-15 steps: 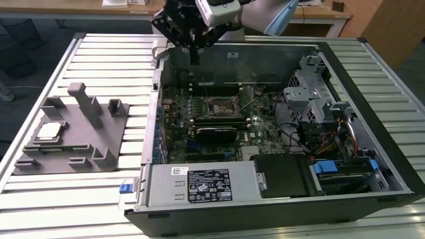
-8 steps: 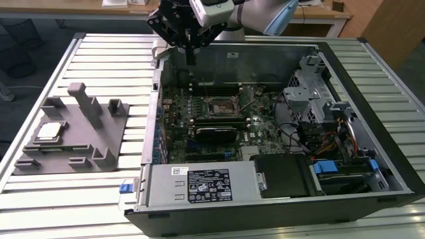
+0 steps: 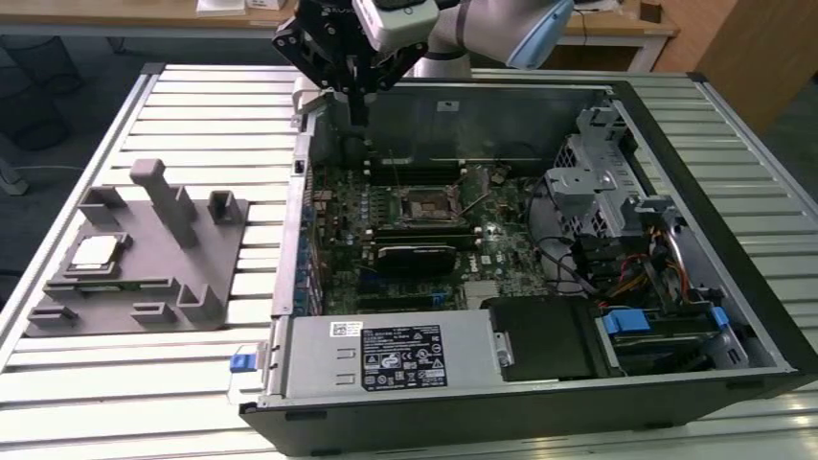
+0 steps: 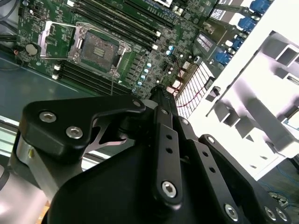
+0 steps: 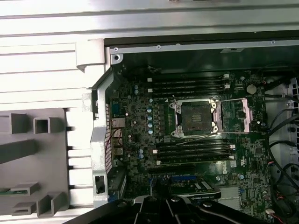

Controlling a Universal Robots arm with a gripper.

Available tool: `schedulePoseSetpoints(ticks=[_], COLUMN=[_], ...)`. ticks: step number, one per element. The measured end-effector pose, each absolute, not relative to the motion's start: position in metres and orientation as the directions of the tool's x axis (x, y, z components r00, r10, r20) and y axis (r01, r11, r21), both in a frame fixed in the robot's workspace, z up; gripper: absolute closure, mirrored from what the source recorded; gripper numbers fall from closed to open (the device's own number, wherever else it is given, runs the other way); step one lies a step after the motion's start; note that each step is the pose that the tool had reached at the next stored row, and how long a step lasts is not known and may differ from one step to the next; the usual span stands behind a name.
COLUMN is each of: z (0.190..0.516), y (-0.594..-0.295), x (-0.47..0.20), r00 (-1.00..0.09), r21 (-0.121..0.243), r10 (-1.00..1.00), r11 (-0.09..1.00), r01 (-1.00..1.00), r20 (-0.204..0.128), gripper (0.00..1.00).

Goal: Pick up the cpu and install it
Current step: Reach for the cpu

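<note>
The cpu (image 3: 96, 251), a small pale silver square, lies flat on the grey plastic block (image 3: 141, 259) at the exterior view's left, outside the computer case. My gripper (image 3: 359, 113) hangs high over the case's back left corner, far from the cpu, fingers together and holding nothing. In the second wrist view the gripper (image 4: 160, 91) tapers to a closed tip above the motherboard. The black socket (image 3: 422, 203) sits mid-board with its frame and lever raised and its bed bare, seen in both wrist views as the socket (image 4: 98, 46) and the socket (image 5: 196, 119).
The open case (image 3: 715, 278) lies on a slatted metal table (image 3: 192, 105). Its upright walls ring the motherboard. A power supply (image 3: 390, 356) fills the near side; drive cages and cables (image 3: 614, 240) crowd the exterior view's right. One tall post rises from the block.
</note>
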State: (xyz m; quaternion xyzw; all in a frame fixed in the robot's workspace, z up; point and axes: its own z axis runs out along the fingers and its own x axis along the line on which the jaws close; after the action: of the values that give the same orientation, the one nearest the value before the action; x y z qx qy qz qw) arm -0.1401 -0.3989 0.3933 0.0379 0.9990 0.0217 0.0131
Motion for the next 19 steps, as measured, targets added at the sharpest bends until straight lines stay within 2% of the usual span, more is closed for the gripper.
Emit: schedulePoseSetpoints(ticks=[19], z=[0.393], y=[-0.399], x=[-0.165], r00=[-0.997], r21=[0.044], r10=[0.076], r11=[0.996], r01=[0.075], r20=[-0.025], gripper=[0.89])
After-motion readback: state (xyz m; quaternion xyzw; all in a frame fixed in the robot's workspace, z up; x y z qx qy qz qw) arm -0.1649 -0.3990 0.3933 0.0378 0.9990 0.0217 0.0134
